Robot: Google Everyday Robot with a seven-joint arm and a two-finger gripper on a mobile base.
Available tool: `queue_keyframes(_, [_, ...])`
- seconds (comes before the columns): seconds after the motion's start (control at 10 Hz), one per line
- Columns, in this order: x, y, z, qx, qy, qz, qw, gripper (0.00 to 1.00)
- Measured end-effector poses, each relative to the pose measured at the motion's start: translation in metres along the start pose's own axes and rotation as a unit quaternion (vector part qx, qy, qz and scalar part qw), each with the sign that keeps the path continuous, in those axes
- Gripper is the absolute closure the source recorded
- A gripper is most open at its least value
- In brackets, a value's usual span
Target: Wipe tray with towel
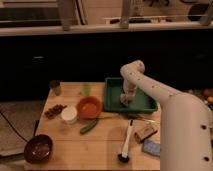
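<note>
One hand (127,95) sits low in the tray (143,103) upon the towel (123,102), its grip impossible to tell.

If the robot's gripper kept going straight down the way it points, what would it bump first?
Probably the towel, the pale bundle right under the gripper, with the floor of the green tray just beneath. Depth is hard to judge.

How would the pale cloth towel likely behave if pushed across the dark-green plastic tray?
Bunched and soft-looking, the towel probably deforms rather than staying stiff. Beneath the gripper inside the rimmed tray, it likely slides without escaping.
</note>
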Motion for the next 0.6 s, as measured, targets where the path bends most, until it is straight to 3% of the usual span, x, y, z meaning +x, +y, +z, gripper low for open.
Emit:
queue_keyframes(0.2, [-0.003,0.015,-0.002,-0.002,-0.006,-0.02,0.9998,0.99])
queue_keyframes(0.5, [0.016,0.03,-0.004,-0.003,-0.009,-0.017,0.9998,0.99])
queue_keyframes(0.6, [0.034,0.031,-0.004,-0.003,-0.007,-0.004,1.0,0.99])
